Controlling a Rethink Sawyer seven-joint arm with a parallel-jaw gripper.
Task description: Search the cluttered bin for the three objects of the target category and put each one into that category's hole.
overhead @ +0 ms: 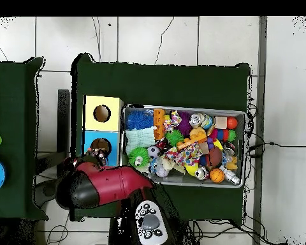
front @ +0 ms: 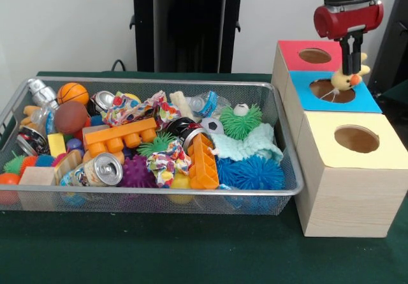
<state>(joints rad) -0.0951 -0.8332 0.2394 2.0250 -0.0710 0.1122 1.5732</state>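
We see the pincer [front: 350, 64] clamped on the yellow duckling [front: 346, 79], directly above the blue box's hole [front: 331, 90]. The bin [front: 153, 198] rests on the green desk [front: 159, 246].

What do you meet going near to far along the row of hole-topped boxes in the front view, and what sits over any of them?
Yellow-topped box → blue-topped box, with the gripper holding the yellow duckling over its hole → red-topped box.
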